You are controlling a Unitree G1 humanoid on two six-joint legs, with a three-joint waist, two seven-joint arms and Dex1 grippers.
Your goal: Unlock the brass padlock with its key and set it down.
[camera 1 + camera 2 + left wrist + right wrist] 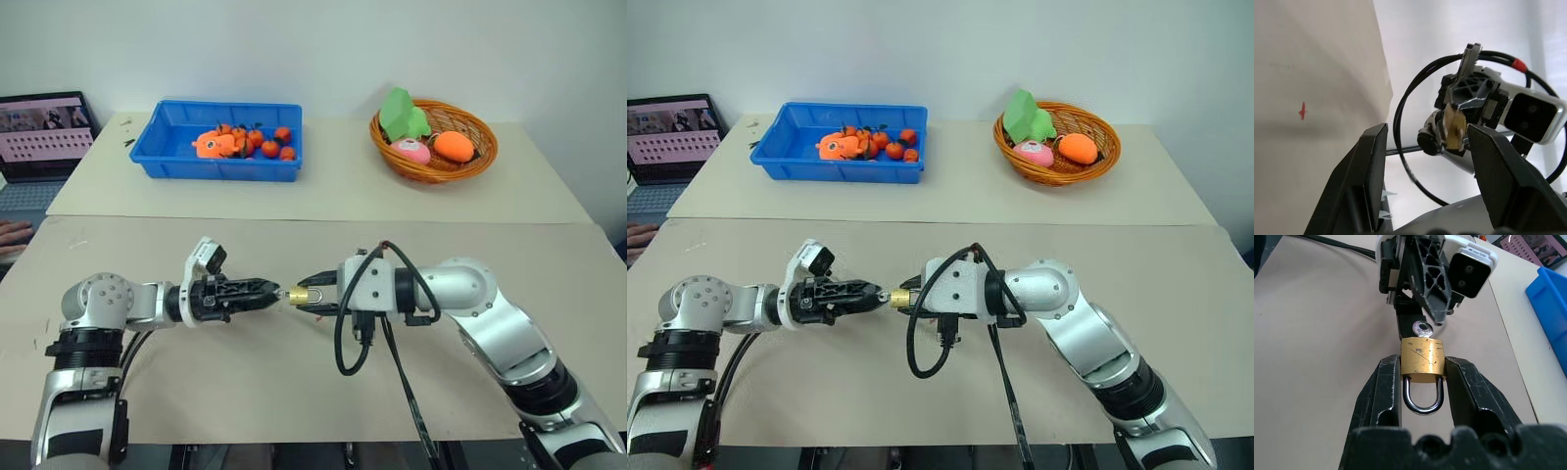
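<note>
the right gripper (1422,382) is pinching the brass padlock (1422,363) by its two side faces, one black finger on each, held up off the table (294,392) in the gap btwn the two arms. the key (1421,328) sits in the end of the padlock body farthest from the right wrist, its round silver head poking out toward the left gripper (275,293). the left gripper's fingers are spread, w/ daylight on both sides of the key head, so nothing's in its hold; its tips are just off the key, near but apart.

step in hand looks like re-taking the key to turn it. to do it well, i'd say: bring the left fingertips straight in along the line both grippers share, close on the flat faces of the key head, not its rim, then roll the wrist about that same line. right hand should stay clamped & steady, else the lock body will twist w/ the key. the head is tiny, so an off-centre pinch prob slips.

padlock's long axis runs along the right gripper's fingers: shackle (1423,396) loop points back toward the right wrist, tucked btwn the fingers, keyhole end points out at the left gripper. shackle looks seated, so i'd guess still locked.
</note>
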